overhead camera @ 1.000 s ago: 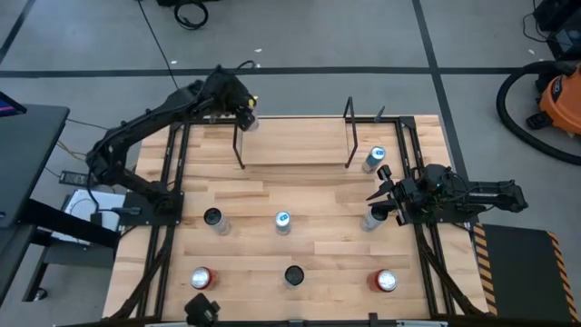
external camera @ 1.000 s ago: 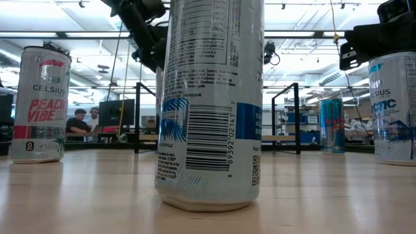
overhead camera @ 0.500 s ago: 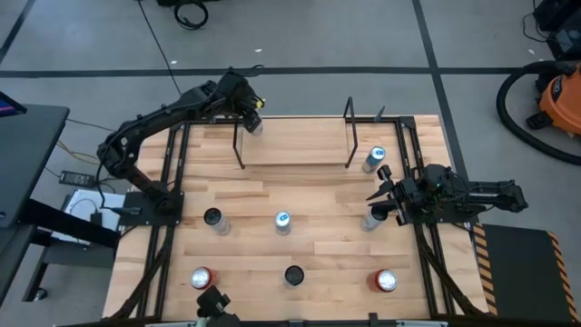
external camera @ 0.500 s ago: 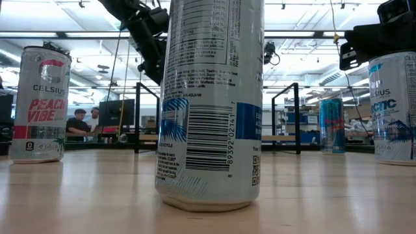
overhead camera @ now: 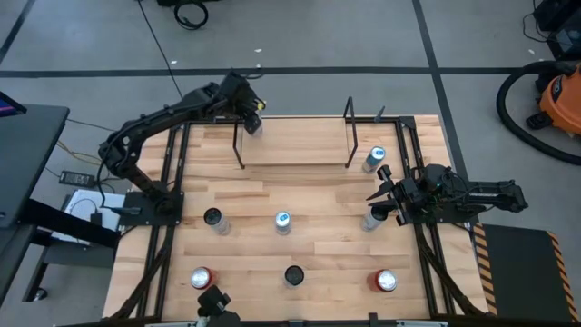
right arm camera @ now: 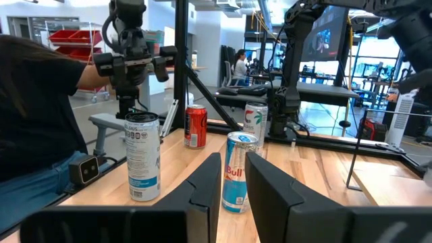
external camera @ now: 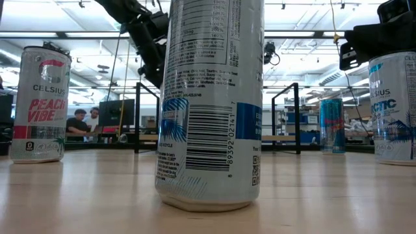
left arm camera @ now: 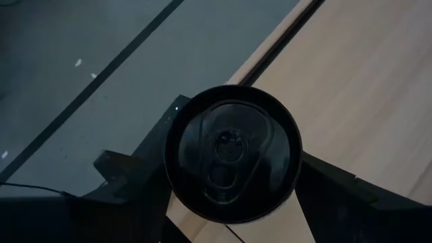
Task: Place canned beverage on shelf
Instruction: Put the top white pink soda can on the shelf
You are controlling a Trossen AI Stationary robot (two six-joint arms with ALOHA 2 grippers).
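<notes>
- While the can [left arm camera: 231,162] sits clamped between the left gripper [overhead camera: 251,116]'s fingers, carried upright above the shelf [overhead camera: 295,150]'s left end, at its far edge, the likeliest upset is a knock against the frame.
- Because the black post [overhead camera: 238,145] stands near the can in the high view, a sideways approach could strike it and twist the can in the grip.
- If the fingers part while the can hangs beyond the board's edge, it would likely drop onto the table or roll off the far side; the wrist view shows floor [left arm camera: 81,61] right beside it.
- Since the grip looks to sit high on the can, a tilted set-down could tip it over.
- Though the right gripper [right arm camera: 231,177] waits with its fingers slightly apart near the right edge, beside a blue can [right arm camera: 240,172], it seems well apart from the shelf and poses little risk.
</notes>
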